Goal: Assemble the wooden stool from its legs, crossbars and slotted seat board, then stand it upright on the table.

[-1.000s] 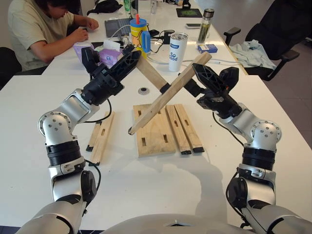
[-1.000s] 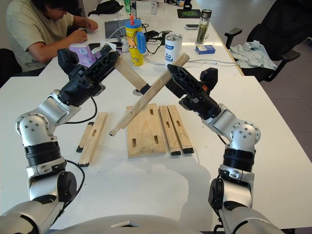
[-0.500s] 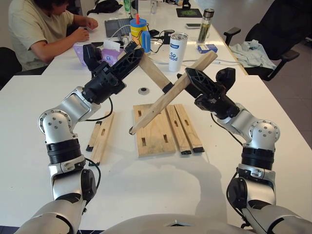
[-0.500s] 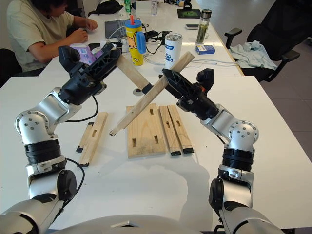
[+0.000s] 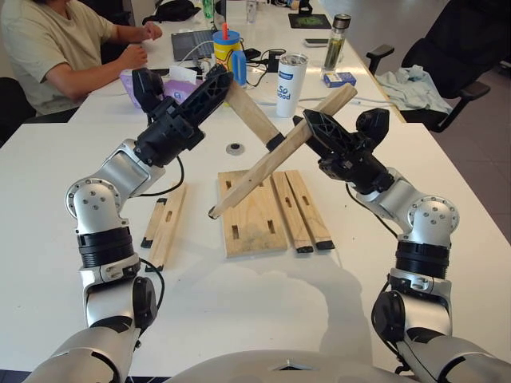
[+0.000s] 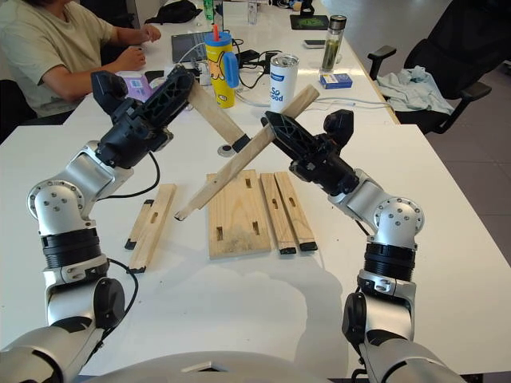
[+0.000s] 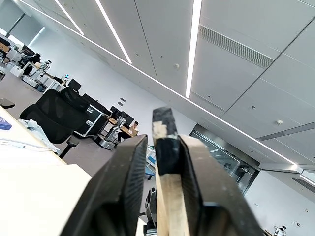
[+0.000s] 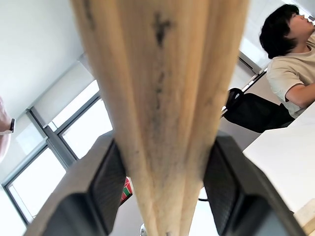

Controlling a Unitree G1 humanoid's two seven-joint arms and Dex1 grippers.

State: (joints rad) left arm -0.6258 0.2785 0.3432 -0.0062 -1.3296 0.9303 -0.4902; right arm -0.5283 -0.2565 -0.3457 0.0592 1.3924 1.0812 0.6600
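Note:
My left gripper [image 5: 219, 80] is loose around a short wooden leg [image 5: 252, 116] with a black end, held above the table's far middle. In the left wrist view the fingers [image 7: 129, 169] stand loose around that leg [image 7: 170, 196]. My right gripper [image 5: 310, 125] is shut on a long wooden leg [image 5: 255, 172] that slants down toward the slotted seat board [image 5: 257, 226]. The short leg's black end meets the long leg where they cross. In the right wrist view the long leg [image 8: 162, 98] sits between the fingers [image 8: 106, 187].
Two wooden bars [image 5: 302, 209] lie right of the seat board, and two more [image 5: 164, 223] lie to its left. A white tumbler [image 5: 291, 84], a yellow bottle [image 5: 228, 53], a tissue box [image 5: 180, 86] and cables stand behind. A person sits at the far left.
My right gripper has closed on the long leg. My left gripper has risen slightly with the short leg. The legs stay crossed.

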